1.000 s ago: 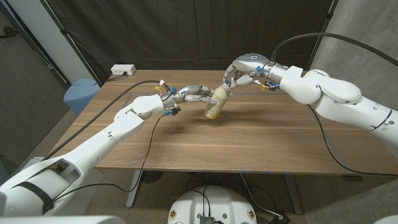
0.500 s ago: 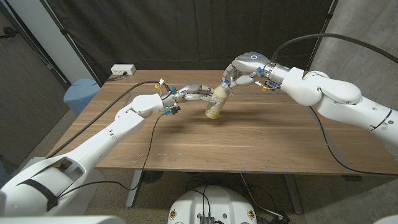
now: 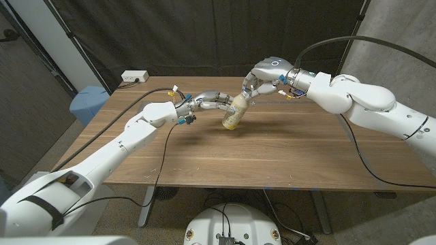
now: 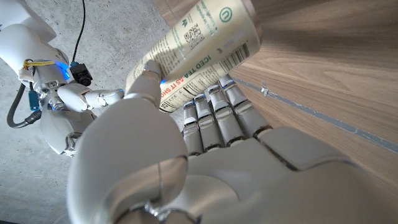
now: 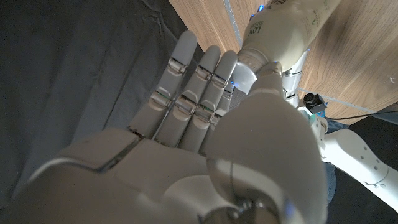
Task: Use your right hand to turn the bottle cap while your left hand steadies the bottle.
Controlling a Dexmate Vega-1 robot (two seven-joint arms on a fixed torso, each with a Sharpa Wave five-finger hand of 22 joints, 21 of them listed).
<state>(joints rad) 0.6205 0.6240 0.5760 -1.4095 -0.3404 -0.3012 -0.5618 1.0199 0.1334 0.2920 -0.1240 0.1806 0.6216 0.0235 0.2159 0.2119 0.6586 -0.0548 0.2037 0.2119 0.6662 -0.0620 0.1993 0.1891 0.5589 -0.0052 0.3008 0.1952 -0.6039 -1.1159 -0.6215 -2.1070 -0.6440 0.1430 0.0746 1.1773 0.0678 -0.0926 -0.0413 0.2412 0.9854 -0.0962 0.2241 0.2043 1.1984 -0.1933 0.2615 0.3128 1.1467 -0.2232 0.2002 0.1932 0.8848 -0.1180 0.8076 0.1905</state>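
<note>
The hands hold a tilted bottle (image 3: 235,112) above the wooden table near its far middle. The left hand (image 3: 208,101) clamps its fingers round the body; the right hand (image 3: 262,78) pinches the cap (image 5: 244,79).

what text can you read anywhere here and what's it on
"ICED TEA" on the bottle label, left wrist view.
"AS IT SH", red and cut off by the left hand, same label.
"LOW", partly hidden, on the label in the right wrist view.
The QR code, barcode and fine print are too small to read.
</note>
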